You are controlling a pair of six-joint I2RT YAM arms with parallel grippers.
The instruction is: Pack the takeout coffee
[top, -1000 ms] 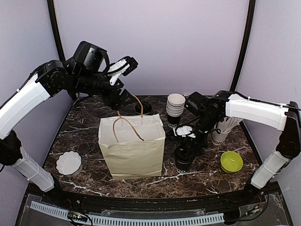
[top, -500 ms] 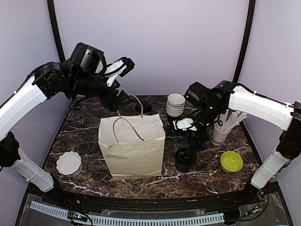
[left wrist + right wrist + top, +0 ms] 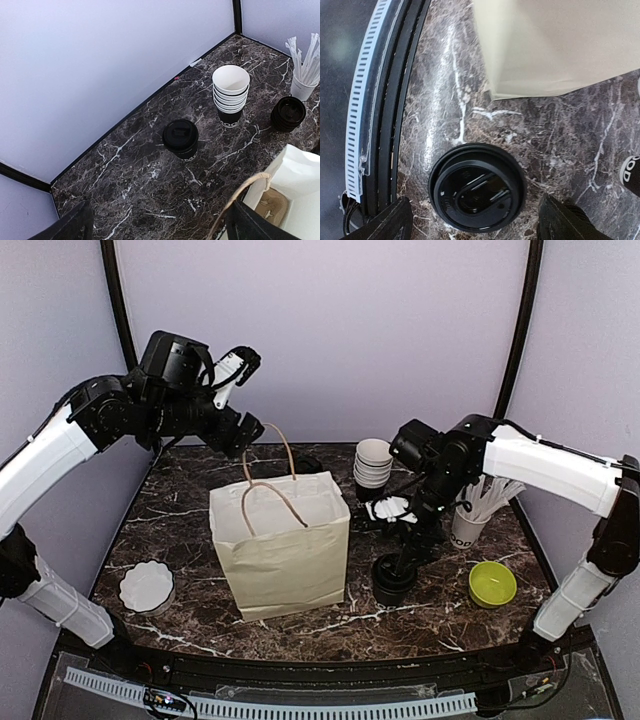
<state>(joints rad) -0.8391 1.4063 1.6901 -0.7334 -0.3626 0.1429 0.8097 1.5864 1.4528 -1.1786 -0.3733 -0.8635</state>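
Here, the paper bag [image 3: 285,560] stands in the middle of the bench [image 3: 180,510] with its mouth open at the top. The first coffee cup [image 3: 476,187] stands on the bench just beside the bag's right side, toward the near edge. It stands straight up: its long way runs up and down, its bottom sits on the bench, and its round black lid faces up. The right gripper [image 3: 476,205] hangs right over this cup. Its two fingers [image 3: 395,222] are spread wide, one on each side of the lid. There is a small gap at each side, so they squeeze nothing.

The second coffee cup [image 3: 180,137] stands behind the bag, near the back edge, straight up with its lid on top. A stack of black lids, seen from both wrists, stands on the bench too. It is between the stack of empty cups [image 3: 230,87] and the cup of white sticks [image 3: 301,90], toward the back right corner.

The left gripper [image 3: 160,220] is up in the air over the bag's back left corner. Its fingers are spread wide with nothing between them. One bag handle [image 3: 244,183] loops up just beside one finger; I cannot tell if they touch.

A white bowl [image 3: 147,586] sits near the near left corner. A green bowl [image 3: 492,583] sits near the right edge.
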